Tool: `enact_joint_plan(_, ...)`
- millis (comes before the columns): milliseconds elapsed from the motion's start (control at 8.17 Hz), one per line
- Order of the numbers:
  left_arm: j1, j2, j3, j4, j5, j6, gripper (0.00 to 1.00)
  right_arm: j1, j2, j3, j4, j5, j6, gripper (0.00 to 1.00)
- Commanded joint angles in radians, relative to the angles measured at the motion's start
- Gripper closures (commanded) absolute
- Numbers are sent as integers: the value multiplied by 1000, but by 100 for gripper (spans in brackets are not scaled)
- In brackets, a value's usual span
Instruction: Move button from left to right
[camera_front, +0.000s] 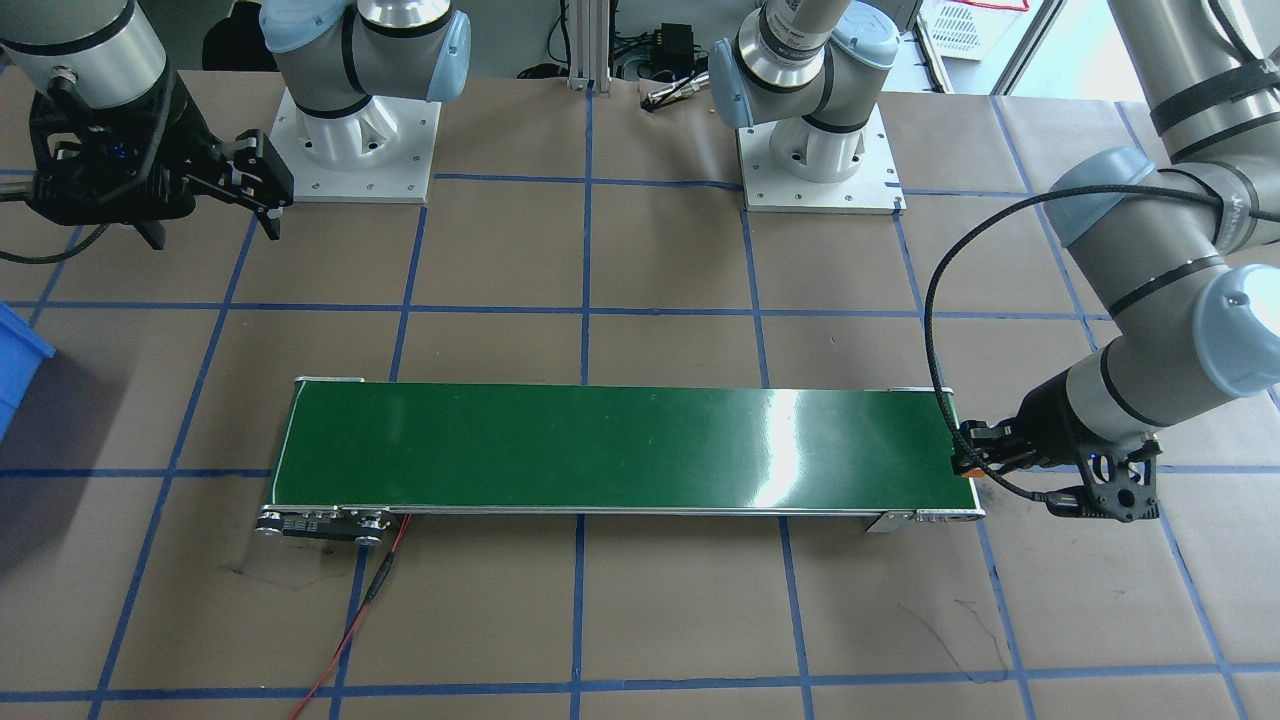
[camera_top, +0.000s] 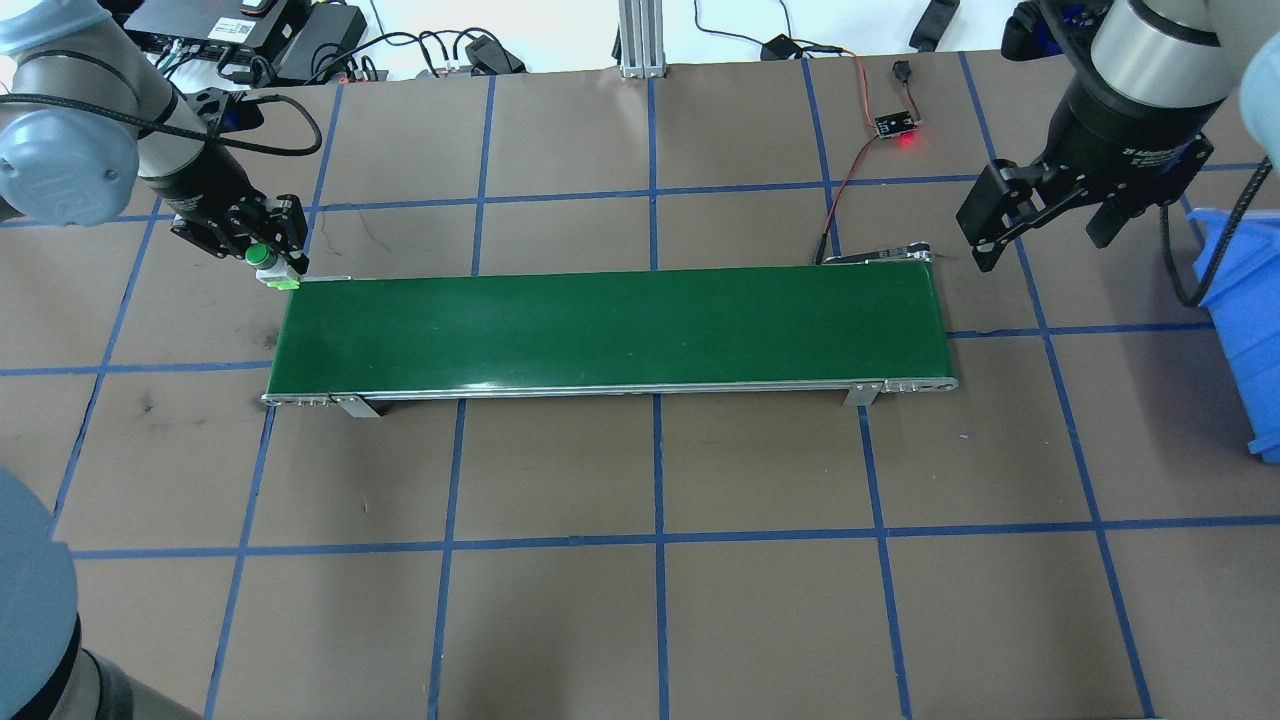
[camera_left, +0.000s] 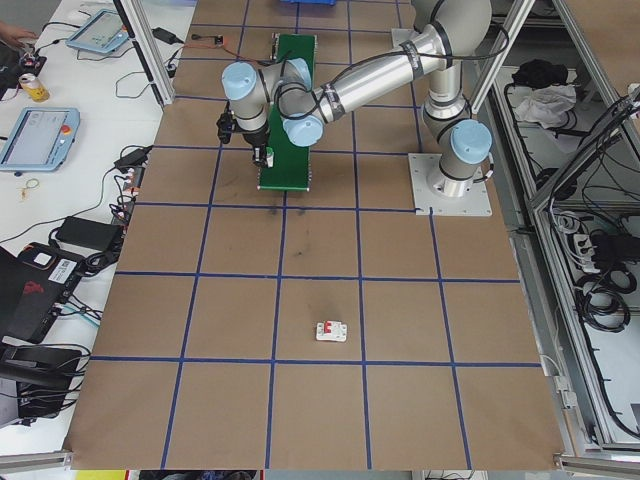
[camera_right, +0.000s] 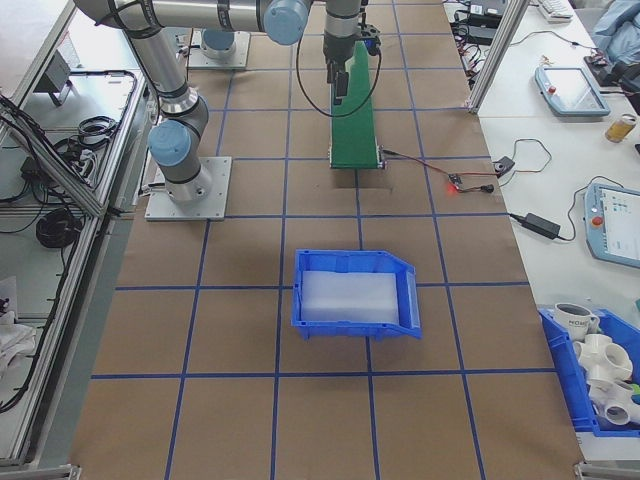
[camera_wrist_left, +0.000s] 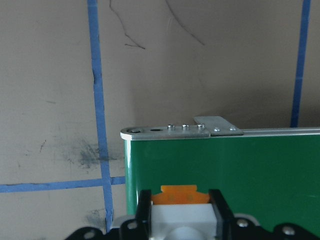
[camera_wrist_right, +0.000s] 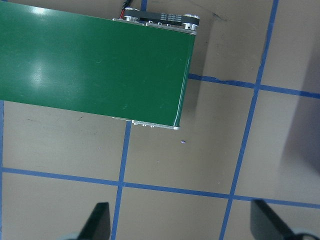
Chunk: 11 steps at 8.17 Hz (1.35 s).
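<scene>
Two grippers face you: left gripper (camera_top: 268, 252) grasps the button (camera_top: 264, 258) at the belt's (camera_top: 610, 325) left end; right gripper (camera_top: 1040, 225) hangs released.

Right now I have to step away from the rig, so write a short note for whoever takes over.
Left gripper: shut on the button, green cap up, held at the left end of the green conveyor belt; I cannot tell whether it touches the belt.
Right gripper: open and empty, hanging over the table off the belt's right end.
Blue bin: on the table beyond the right gripper.
Done: button picked up and brought to the belt.
Left: release it on the belt, get it across to the right side, where the right gripper likely picks it up.
</scene>
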Motion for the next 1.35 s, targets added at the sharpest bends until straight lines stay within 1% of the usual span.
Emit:
enact_joint_plan(0,-1,-52,-11,26,31,7,100,0,0,0,2,0,0,0)
enact_joint_plan(245,-1,-52,-37,26,31,-4,100,0,0,0,2,0,0,0)
enact_joint_plan(490,-1,-45,-83,29,31,-10,100,0,0,0,2,0,0,0)
enact_joint_plan(612,-1,-38,-94,29,33,-9,81,0,0,0,4,0,0,0)
enact_joint_plan(735,-1,-38,-93,26,34,-9,1,0,0,0,4,0,0,0)
enact_joint_plan(980,-15,-5,-85,4,39,-18,0,0,0,0,4,0,0,0)
enact_joint_plan(1102,-42,50,-85,-5,43,-21,0,0,0,0,4,0,0,0)
enact_joint_plan(1224,-82,108,-85,-19,92,-56,0,0,0,0,4,0,1,0)
